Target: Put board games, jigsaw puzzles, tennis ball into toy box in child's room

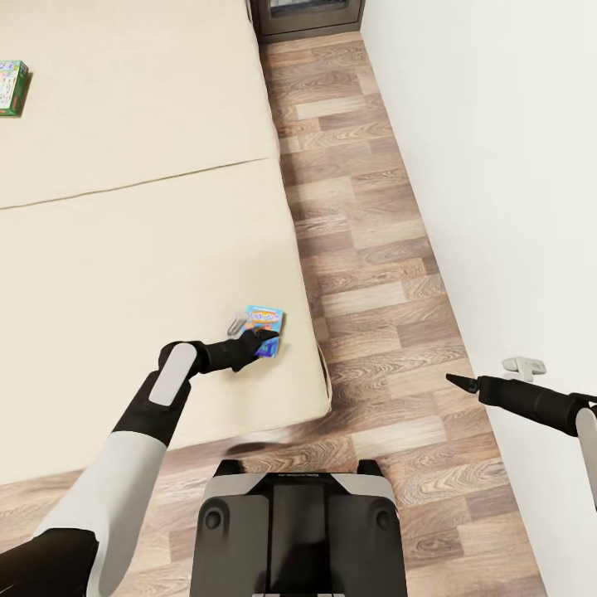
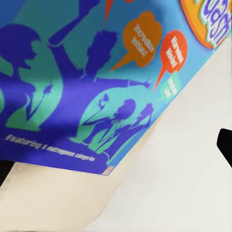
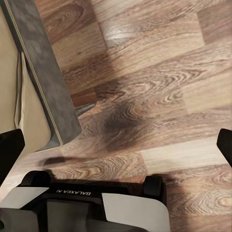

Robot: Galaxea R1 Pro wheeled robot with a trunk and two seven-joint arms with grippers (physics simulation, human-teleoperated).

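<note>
The left gripper (image 1: 253, 342) is down on the blue board game (image 1: 266, 320), which lies flat on the bed (image 1: 124, 249) near its floor-side edge; whether those jaws have closed on the box I cannot tell. Up close, the box lid (image 2: 96, 77) sits between the jaws. The right gripper (image 1: 458, 381) hangs over the wooden floor (image 1: 373, 274), jaws spread wide and holding nothing. A second board game (image 1: 12, 86) lies well apart, far up the bed.
</note>
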